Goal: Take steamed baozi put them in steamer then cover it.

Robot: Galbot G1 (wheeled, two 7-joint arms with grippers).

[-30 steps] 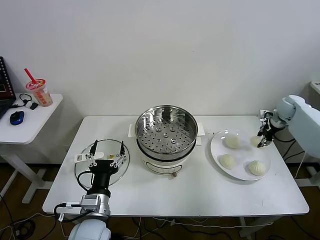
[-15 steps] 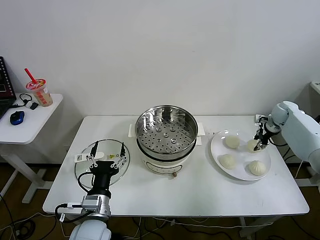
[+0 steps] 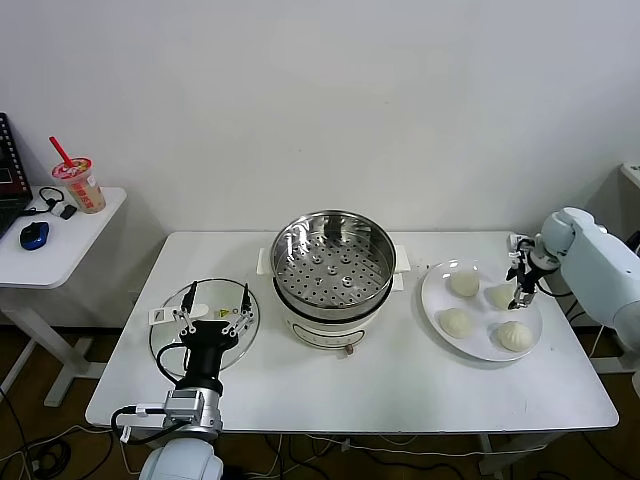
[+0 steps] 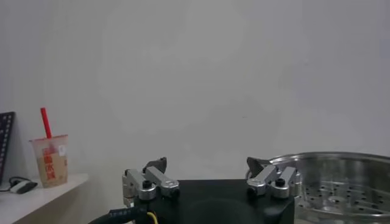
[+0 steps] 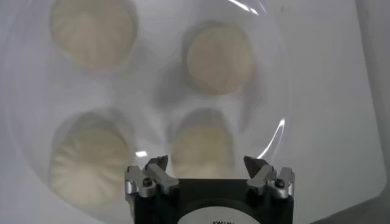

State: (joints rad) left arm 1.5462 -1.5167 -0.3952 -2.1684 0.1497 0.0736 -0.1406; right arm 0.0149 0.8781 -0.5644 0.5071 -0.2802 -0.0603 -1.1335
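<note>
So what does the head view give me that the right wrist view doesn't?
Head view only: the empty steamer, the glass lid beneath the open left gripper, and the side table with a drink cup.
Right wrist view only: a straight-down look at the open right gripper spread directly above one baozi.
Both: four baozi on the white plate, none picked up yet.

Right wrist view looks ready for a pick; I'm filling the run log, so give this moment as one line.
right gripper: open above baozi on plate | steamer: empty, uncovered | left gripper: open, over glass lid
</note>
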